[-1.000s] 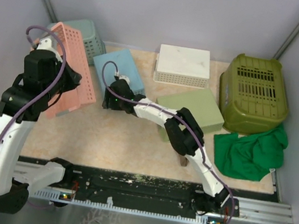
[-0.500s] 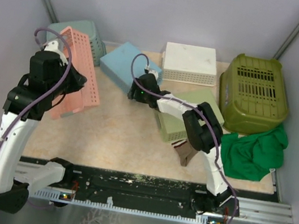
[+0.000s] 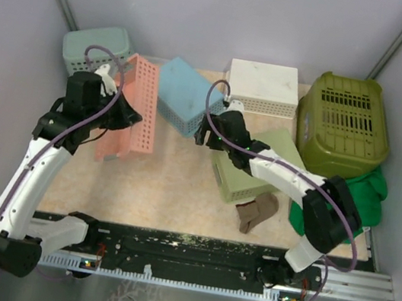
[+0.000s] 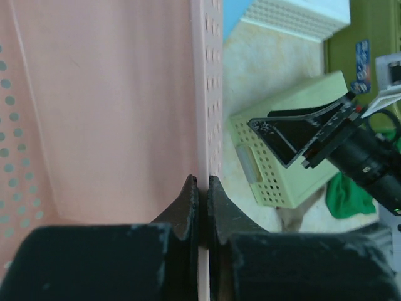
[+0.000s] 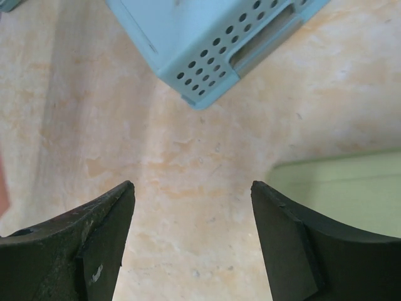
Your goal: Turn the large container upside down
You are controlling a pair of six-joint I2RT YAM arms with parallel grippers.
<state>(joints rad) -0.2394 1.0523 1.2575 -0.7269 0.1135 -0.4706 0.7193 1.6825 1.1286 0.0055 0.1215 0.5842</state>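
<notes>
A pink perforated basket (image 3: 136,113) stands tilted on its side at the left of the table, its open side facing left. My left gripper (image 3: 119,115) is shut on its wall. The left wrist view shows both fingers pinching the thin pink wall (image 4: 207,94) at the gripper (image 4: 200,183). My right gripper (image 3: 207,130) is open and empty. It hovers over bare table between a blue basket (image 3: 183,97) and a light green basket (image 3: 248,170). An olive green basket (image 3: 342,126), the biggest in view, lies bottom up at the back right.
A teal basket (image 3: 94,48) sits at the back left and a white basket (image 3: 264,88) at the back middle. A green cloth (image 3: 338,208) and a brown item (image 3: 256,211) lie at the right front. The blue basket (image 5: 207,37) and light green basket (image 5: 338,188) flank my right gripper (image 5: 191,194).
My left gripper has swung the pink basket right and tipped it further up on its side. My right arm has moved right, still beside the blue basket, which also shifted right.
</notes>
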